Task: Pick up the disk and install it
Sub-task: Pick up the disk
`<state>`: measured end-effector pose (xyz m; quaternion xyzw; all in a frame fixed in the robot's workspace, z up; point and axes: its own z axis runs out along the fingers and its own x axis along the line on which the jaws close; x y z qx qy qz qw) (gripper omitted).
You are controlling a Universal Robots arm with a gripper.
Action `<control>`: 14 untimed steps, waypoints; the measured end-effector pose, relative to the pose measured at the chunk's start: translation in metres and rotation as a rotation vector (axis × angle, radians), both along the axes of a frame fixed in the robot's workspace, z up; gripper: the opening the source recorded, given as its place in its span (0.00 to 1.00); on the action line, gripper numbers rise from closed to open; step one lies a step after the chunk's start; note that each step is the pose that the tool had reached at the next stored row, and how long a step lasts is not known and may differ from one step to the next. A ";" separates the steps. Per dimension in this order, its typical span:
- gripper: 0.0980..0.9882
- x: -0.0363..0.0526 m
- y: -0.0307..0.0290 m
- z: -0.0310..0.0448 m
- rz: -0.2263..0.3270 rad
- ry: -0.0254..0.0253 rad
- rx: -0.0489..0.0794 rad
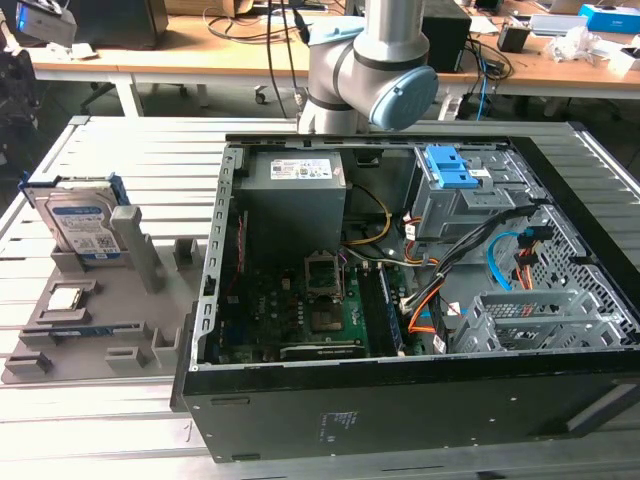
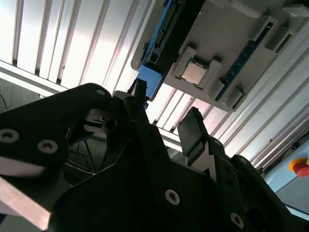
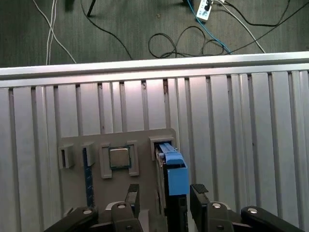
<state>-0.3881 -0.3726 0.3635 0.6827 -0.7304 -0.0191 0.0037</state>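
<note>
First wrist view: gripper (image 3: 165, 192), wide open and empty, hovers over the upright disk (image 3: 177, 178). Pick-up seems in hand; grasping calls for straddling it squarely.

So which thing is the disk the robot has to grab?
Find the big open computer case; to the exterior view's left of it sits a grey holder. The disk stands on edge at its far end: a flat silver slab with a blue frame and a white-and-blue label, much bigger than the small square chip lying flat nearby.
</note>
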 end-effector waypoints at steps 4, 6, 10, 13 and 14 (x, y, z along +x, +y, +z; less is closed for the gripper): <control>0.50 0.0003 0.0012 -0.0075 -0.001 0.0001 0.000; 0.50 0.0002 0.0012 -0.0124 -0.001 0.0001 0.000; 0.50 0.0002 0.0012 -0.0181 -0.001 0.0000 0.000; 0.50 0.0002 0.0013 -0.0214 -0.001 0.0000 0.000; 0.50 0.0003 0.0012 -0.0220 -0.001 0.0000 0.000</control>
